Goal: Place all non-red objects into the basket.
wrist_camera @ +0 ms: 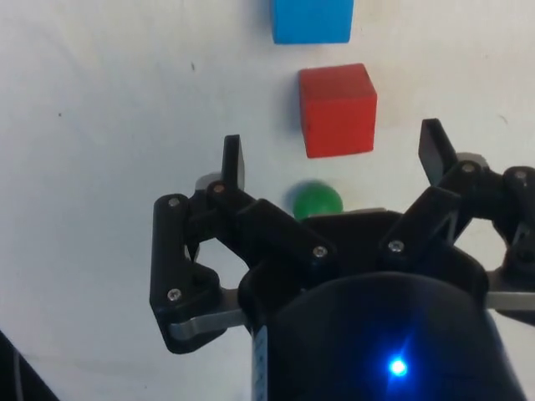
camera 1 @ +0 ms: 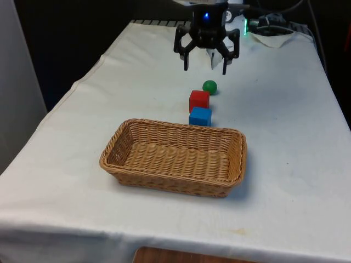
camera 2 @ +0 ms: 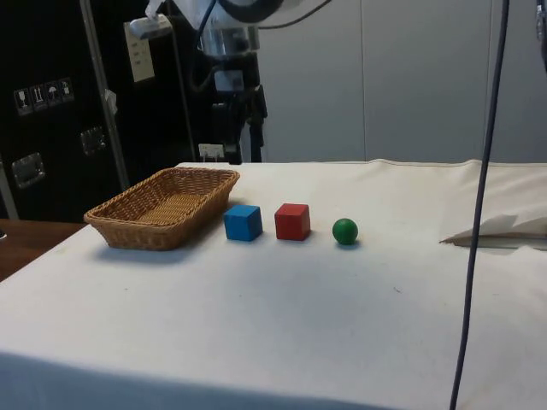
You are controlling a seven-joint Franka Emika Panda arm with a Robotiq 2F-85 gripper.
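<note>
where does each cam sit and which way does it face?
Front view: across the table; basket nearest, open gripper above the green ball.
Side view: from the table's side; basket, blue block, red block, ball in a row.
Wrist view: down past the fingers onto the ball.
Shared: ball and both blocks.

blue cube (wrist_camera: 312, 20): cut by frame edge | green ball (wrist_camera: 317, 200): partly behind jaws

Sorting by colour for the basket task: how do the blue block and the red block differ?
The blue wooden cube lies next to the wicker basket; the red wooden cube sits behind it, nearer the green ball. Blue belongs in the basket, red stays. Both are similar-sized cubes on the cloth.
</note>
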